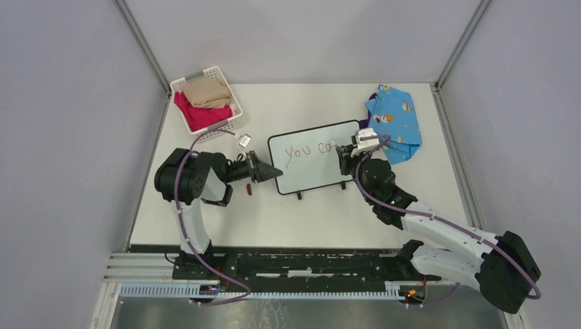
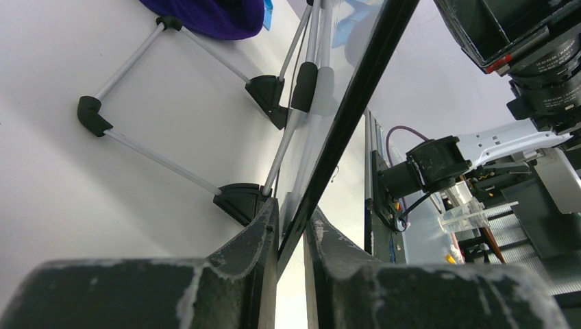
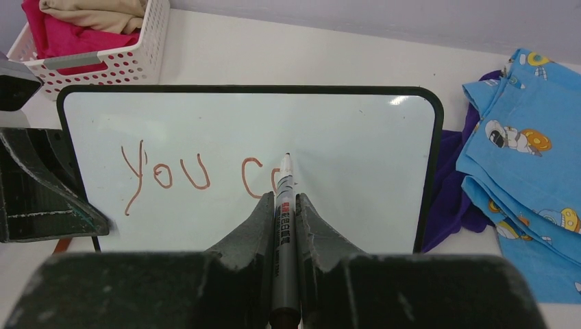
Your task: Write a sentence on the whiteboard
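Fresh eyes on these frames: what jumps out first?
The whiteboard stands mid-table, reading "You ca" in reddish ink. The right pincer grips a marker, tip at the last letter, while the left pincer clamps the board's left edge. A basket of clothes sits far left, a blue cloth far right.

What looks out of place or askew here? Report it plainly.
Nothing damaged or spilled. The whiteboard sits skewed on the table, its left edge clamped by the left gripper. A small reddish piece, perhaps a marker cap, lies loose beside it.
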